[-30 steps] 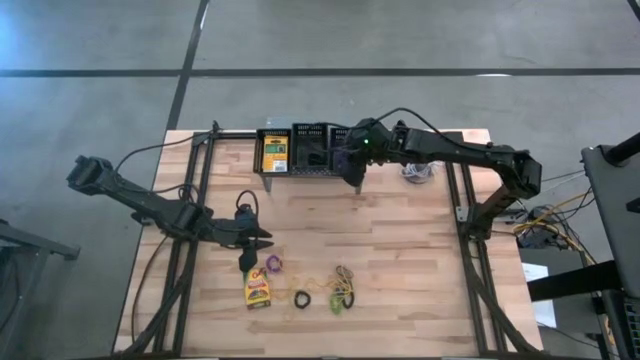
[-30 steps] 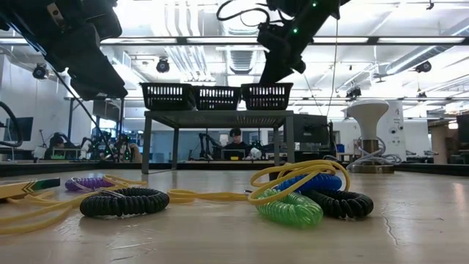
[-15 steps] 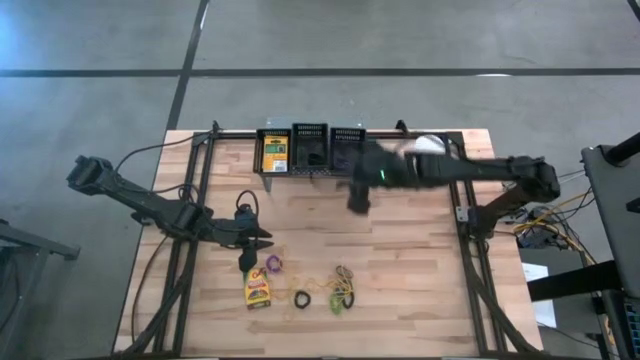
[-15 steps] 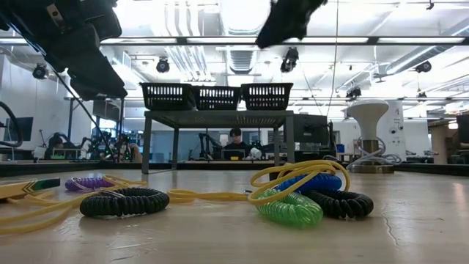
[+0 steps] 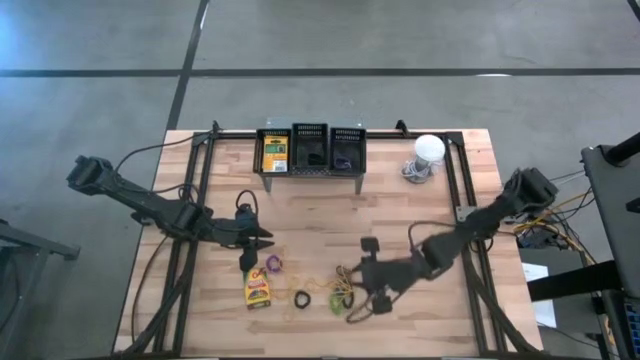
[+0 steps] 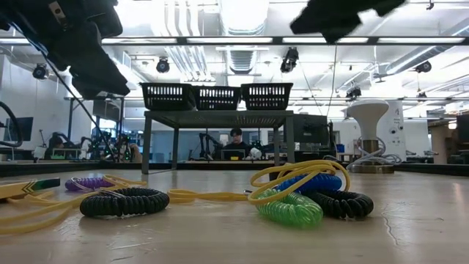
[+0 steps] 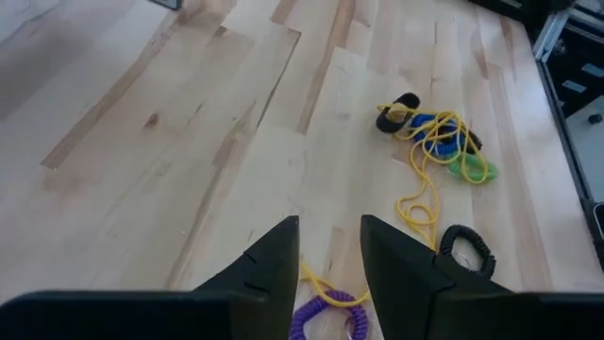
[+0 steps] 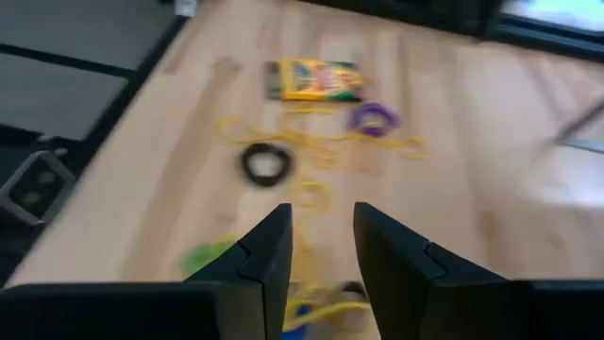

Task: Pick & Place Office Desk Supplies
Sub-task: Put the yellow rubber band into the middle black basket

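On the table's near half lie a yellow-and-green crayon box (image 5: 258,290), a purple coiled band (image 5: 273,263), a black coiled band (image 5: 301,298) and a tangle of yellow, green, blue and black coiled bands (image 5: 343,292). A second crayon box (image 5: 274,152) sits in the left basket. My left gripper (image 5: 258,243) hovers open just beyond the purple band (image 7: 326,316). My right gripper (image 5: 362,292) hangs open beside the tangle, on its right; its wrist view looks over the green band (image 8: 208,255), black band (image 8: 266,162) and crayon box (image 8: 316,80).
Three black baskets (image 5: 310,148) stand on a grey shelf at the far edge. A white bulb-like object (image 5: 428,150) sits at the far right. Black frame rails (image 5: 195,190) run along both sides. Bare wood (image 5: 330,215) lies between the baskets and the bands.
My right arm has swung from the baskets at the far edge across the table toward the near edge, and its gripper now hangs by the tangle of bands. The left arm and all the things have stayed where they were.
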Robot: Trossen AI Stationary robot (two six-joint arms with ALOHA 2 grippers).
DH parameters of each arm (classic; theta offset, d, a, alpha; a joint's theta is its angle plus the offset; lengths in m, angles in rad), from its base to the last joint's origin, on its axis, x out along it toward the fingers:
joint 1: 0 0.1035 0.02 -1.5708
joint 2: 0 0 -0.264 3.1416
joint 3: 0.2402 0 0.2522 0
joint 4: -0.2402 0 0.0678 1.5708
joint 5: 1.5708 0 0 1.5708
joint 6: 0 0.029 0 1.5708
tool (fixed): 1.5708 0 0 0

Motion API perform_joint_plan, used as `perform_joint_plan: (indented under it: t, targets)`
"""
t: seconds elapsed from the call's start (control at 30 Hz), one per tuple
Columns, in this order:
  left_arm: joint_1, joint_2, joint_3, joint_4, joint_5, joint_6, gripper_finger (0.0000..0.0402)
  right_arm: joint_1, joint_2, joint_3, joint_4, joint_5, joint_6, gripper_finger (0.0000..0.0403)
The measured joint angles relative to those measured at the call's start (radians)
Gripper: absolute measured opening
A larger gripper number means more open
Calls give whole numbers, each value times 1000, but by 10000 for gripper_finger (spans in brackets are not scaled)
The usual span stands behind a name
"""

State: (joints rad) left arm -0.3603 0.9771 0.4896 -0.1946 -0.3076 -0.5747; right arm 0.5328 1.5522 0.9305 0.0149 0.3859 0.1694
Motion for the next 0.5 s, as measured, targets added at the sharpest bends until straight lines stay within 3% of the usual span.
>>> perform_joint_plan:
  t: [0.13,0.23,0.4,0.5]
  targets:
    - [0,7,0,83,-8,19,120,24,60,-53,88,43,73,109]
    - [-17,58,-5,264,-13,107,120,25,98,-95,108,113,122,106]
    - [-73,254,2,607,-12,320,120,26,119,-182,237,232,120,97]
    - [-112,401,57,673,-11,337,120,26,107,-227,301,246,116,91]
